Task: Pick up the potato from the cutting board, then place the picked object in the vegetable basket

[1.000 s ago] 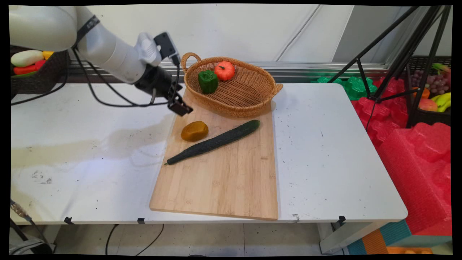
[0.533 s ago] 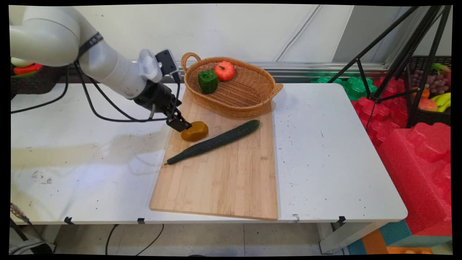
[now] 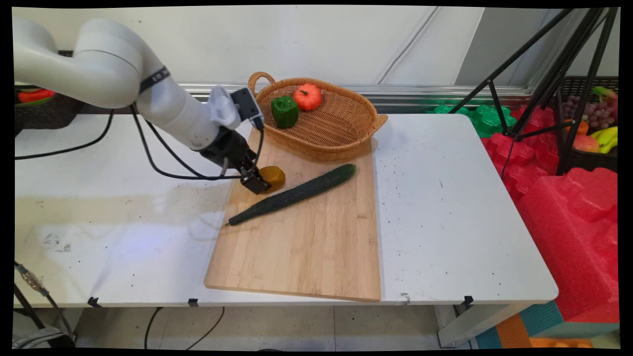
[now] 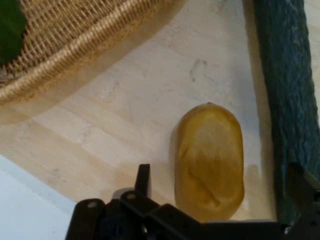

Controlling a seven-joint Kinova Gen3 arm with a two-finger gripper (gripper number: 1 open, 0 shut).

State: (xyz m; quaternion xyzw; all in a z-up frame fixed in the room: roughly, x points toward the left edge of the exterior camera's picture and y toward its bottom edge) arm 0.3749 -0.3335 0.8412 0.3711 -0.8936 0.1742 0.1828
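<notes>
White table [image 3: 445, 207], wooden board [image 3: 306, 247], claw [image 3: 262, 185] spread around yellow-brown potato [image 4: 210, 160], wicker basket [image 3: 341, 133] behind.

We've got a white table [image 3: 445, 207] here, pretty scuffed up, with dark specks all over and a yellowish stain across its left half. Little bits of black tape sit along the near edge. Behind it we see a plain off-white wall [image 3: 346, 39] with a metal rail [image 3: 420, 91] running along the bottom. A black tripod [image 3: 554, 74] stands off to the right, over a pile of red foam pieces [image 3: 573, 217] and a couple of green ones [image 3: 474, 118]. The floor [image 3: 296, 326] below is pale tile, with black cables trailing across it.
</notes>
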